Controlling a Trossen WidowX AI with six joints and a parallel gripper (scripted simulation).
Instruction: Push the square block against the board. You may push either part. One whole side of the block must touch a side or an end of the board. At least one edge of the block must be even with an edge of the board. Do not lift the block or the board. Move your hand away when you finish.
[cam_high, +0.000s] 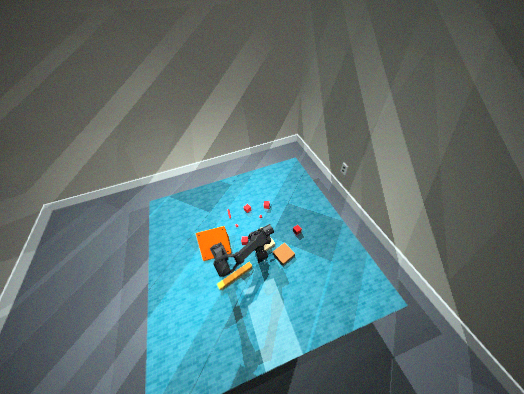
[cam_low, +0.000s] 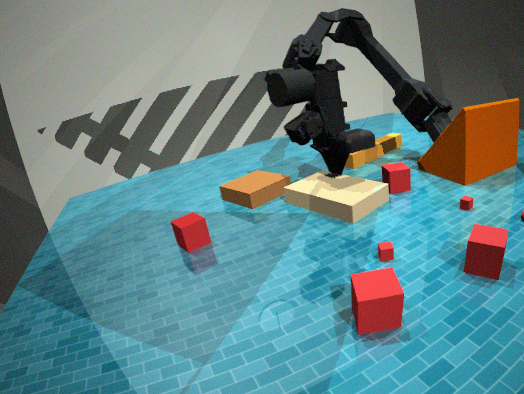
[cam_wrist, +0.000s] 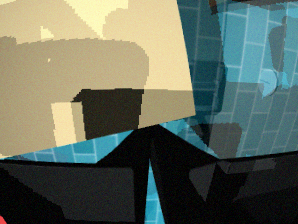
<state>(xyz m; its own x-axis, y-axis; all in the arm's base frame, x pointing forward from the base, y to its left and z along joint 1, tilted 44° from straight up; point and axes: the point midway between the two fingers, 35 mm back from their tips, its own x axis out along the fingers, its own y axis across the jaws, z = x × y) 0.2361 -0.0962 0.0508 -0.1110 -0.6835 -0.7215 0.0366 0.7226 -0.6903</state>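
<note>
The orange-brown square block (cam_high: 284, 254) (cam_low: 255, 185) lies flat on the blue mat. The larger cream board (cam_high: 270, 245) (cam_low: 320, 202) (cam_wrist: 170, 60) lies flat beside it, with a narrow gap and one corner of each close together; their facing sides look turned slightly from each other. My gripper (cam_low: 334, 175) (cam_wrist: 148, 129) is shut and empty, pointing down at the board's side away from the exterior camera. In the wrist view its tips meet the board's lower edge near the right corner; whether they touch cannot be told. The arm partly hides the board in the top view.
A red cube (cam_high: 244, 240) (cam_low: 396, 178) stands close to the board. A yellow-orange bar (cam_high: 235, 276) (cam_low: 364, 156) lies behind the gripper in the exterior view. A large orange wedge (cam_high: 214, 241) (cam_low: 490, 140) stands near the arm's base. Another red cube (cam_high: 297, 229) (cam_low: 191, 232) and several more lie around.
</note>
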